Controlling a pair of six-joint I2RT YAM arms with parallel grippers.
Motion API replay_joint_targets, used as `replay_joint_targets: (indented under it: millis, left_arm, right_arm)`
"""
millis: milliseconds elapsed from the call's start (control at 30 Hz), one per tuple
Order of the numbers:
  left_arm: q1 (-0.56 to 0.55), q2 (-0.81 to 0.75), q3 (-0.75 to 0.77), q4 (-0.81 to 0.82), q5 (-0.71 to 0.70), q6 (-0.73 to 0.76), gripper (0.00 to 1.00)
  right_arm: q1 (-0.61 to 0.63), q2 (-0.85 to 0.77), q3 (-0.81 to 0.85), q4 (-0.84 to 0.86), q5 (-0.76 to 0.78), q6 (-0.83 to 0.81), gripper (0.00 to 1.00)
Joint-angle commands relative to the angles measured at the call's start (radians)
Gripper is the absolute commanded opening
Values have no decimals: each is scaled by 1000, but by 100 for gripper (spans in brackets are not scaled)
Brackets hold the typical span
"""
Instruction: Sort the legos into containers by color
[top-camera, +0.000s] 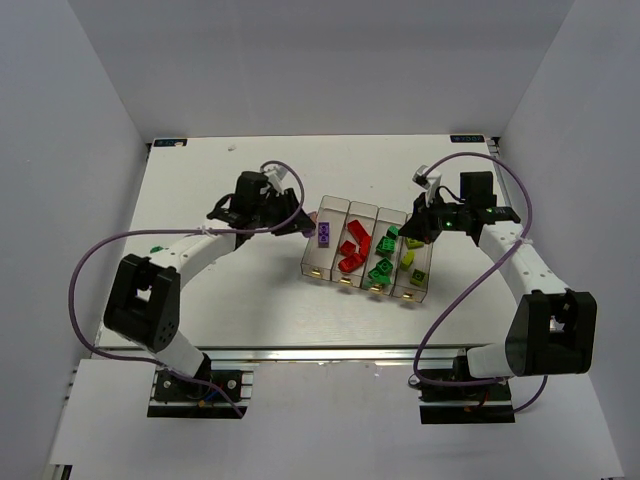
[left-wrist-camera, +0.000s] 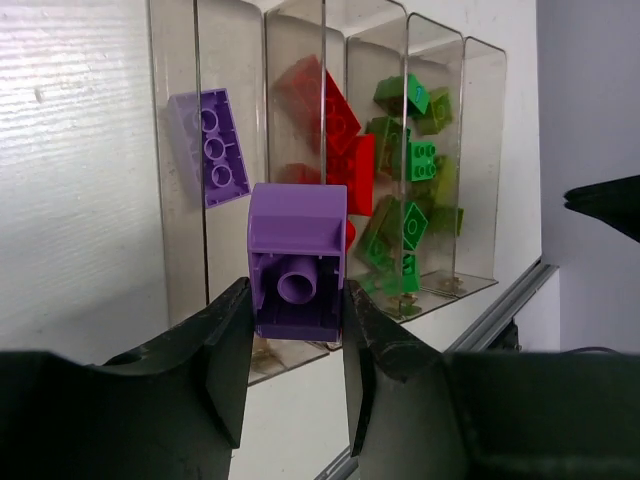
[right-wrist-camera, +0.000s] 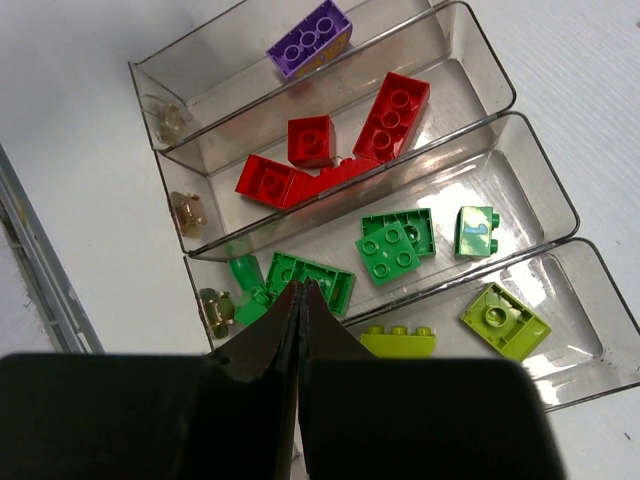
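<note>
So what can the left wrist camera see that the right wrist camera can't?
Only the left wrist view: a held purple brick pinched in the left gripper, its hollow underside facing the camera. Only the right wrist view: the right gripper up close, fingertips shut and empty, looking down into the open bins. Both: the four clear bins, the purple brick in the end bin, the red bricks and the green bricks.

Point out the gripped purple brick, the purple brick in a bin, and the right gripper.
held purple brick (left-wrist-camera: 297, 215), left wrist view, smooth upper face.
binned purple brick (right-wrist-camera: 308, 38), right wrist view, studded top.
right gripper (right-wrist-camera: 301, 295), right wrist view, between shut fingertips.
</note>
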Motion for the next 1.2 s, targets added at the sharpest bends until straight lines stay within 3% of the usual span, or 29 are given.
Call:
replay_joint_targets:
  millis: [0,100,300,333,400,533,667,700,767,867,900,967,1000,1033,1100,1133,1167]
  left_arm:
    - [-22,27,12,48,5,-35,5]
    - [-66,93,88,4,-39,-9,10]
    - [-114,173,185,-114,-124,40,37]
    - [-118,176,193,-122,-125,42,48]
    - [-122,175,199,-125,-138,45,57]
    - [-125,150,213,-136,-156,45,64]
    - [-123,93,202,-144,-214,42,59]
    - [-120,77,178,-148,-237,37,36]
    - [-83,-2,121,-136,-320,-8,3]
    - [35,-132,-31,-157,-404,-79,0]
    - [123,-163,-96,-197,-432,-93,0]
    - [212,-242,-134,-264,-504,-96,0]
    - [284,-259,-144,-345,-547,-92,3]
    - [314,-275,-146,-378,-593,-87,27]
    - [372,-290,-152,-449,-688,-70,52]
    - [441,-287,-158,-460,-704,-64,70]
    - [470,-272,-161,-472,-713,-56,75]
  right_arm:
    - [1,-16,47,-2,-36,2,0]
    - [1,-19,47,-4,-36,6,0]
    - [2,-42,26,-2,-25,6,6]
    - [1,-44,23,-1,-24,6,6]
    - [1,-47,15,1,-22,6,8]
    - [1,-50,8,7,-25,8,11]
    - [1,-38,6,6,-35,3,13]
    - [2,-30,6,4,-38,0,13]
    - [4,-26,6,6,-50,-7,13]
    - [21,-9,6,9,-48,-26,13]
    - [25,-4,6,10,-48,-27,13]
    - [39,4,3,22,-48,-29,14]
    - [44,7,4,27,-50,-29,15]
    - [47,10,4,32,-55,-29,15]
    - [56,28,9,41,-65,-21,18]
    - [57,33,11,44,-71,-20,20]
    - [62,45,14,49,-76,-20,24]
